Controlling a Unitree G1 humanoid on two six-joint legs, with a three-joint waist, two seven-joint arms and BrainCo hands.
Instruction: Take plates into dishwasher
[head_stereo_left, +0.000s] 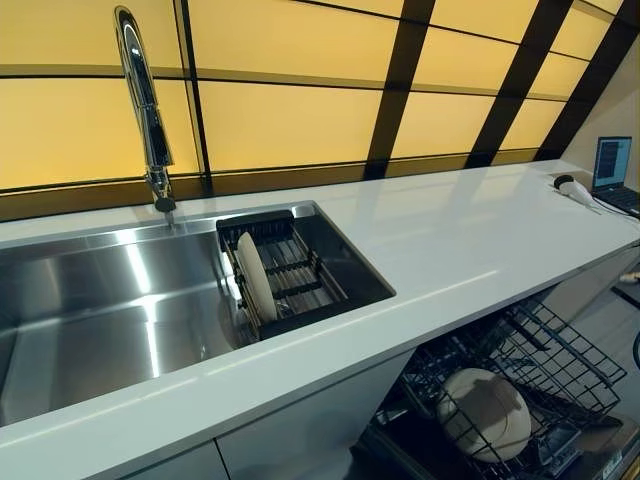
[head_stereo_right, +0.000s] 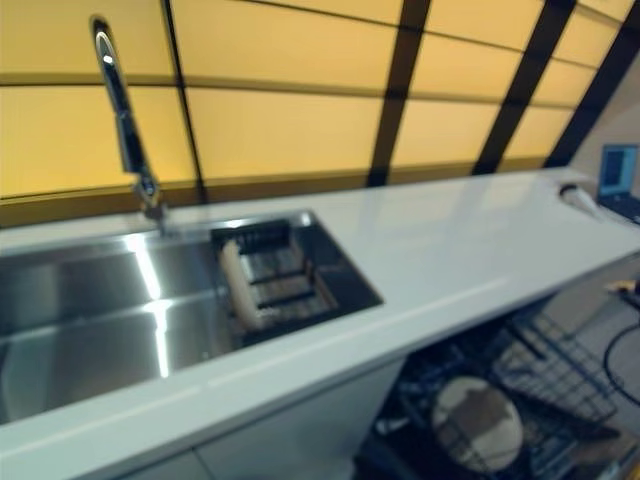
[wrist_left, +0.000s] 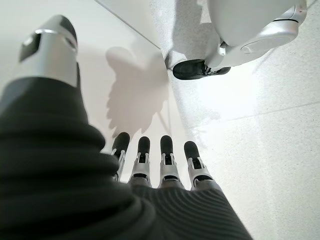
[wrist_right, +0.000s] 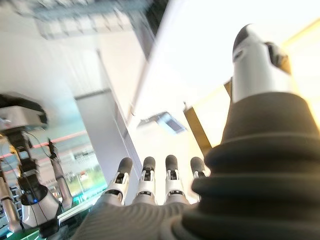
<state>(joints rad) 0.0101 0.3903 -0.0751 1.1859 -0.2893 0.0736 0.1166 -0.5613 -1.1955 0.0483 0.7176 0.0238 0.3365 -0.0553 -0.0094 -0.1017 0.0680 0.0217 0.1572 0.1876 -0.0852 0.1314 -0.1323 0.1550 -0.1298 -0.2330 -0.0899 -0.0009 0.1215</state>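
Nearest, below the front edge of the white stone countertop (head_stereo_left: 470, 240), the black wire dishwasher rack (head_stereo_left: 560, 365) is pulled out, and one round cream plate (head_stereo_left: 487, 412) already lies in it toward its near left corner. Its right and far sections look free, so a second plate has room there.

The other cream plate (head_stereo_left: 256, 278) stands on edge at the left end of the dark wire drying rack (head_stereo_left: 300, 275), which sits in the right end of the stainless steel sink (head_stereo_left: 110, 310). Neither hand shows in the head views. Each wrist view shows its own: the left hand (wrist_left: 150, 165) and the right hand (wrist_right: 150, 180) both have straight, relaxed fingers and hold nothing.

The step is likely fetching the standing plate. Pinch its upper rim, lift straight up clear of the wires and the sink wall, then carry it over the counter's front edge. The tall chrome faucet (head_stereo_left: 145, 110) stands at the sink's back edge, left of the rack, well apart from that path.
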